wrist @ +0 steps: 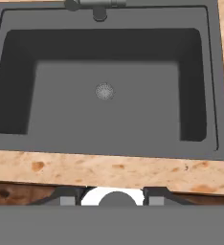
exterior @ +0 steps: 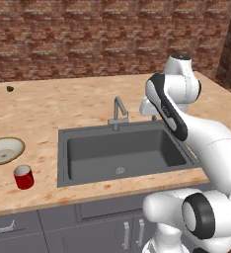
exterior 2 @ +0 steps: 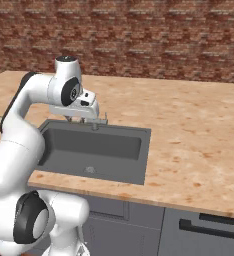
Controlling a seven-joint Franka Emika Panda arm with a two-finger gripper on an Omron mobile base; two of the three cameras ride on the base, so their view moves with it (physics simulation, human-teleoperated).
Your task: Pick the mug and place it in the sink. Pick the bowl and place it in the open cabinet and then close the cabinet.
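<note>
Beside sink (exterior: pixel 63 158) rim: mug (exterior: pixel 23 177), bowl (exterior: pixel 5 150).

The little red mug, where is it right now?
In the left base view, the small red cylindrical mug stands upright on the wooden counter, left of the dark grey sink, just below and beside the wide cream-white bowl.

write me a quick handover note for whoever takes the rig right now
Tool: above the sink, holding nothing that can be seen; whether it is open cannot be told.
Mug: upright on the counter left of the sink, near the front edge.
Bowl: on the counter just behind the mug.
Done: nothing yet; the sink is empty.
Left: mug into sink, bowl into cabinet, close the cabinet.
</note>
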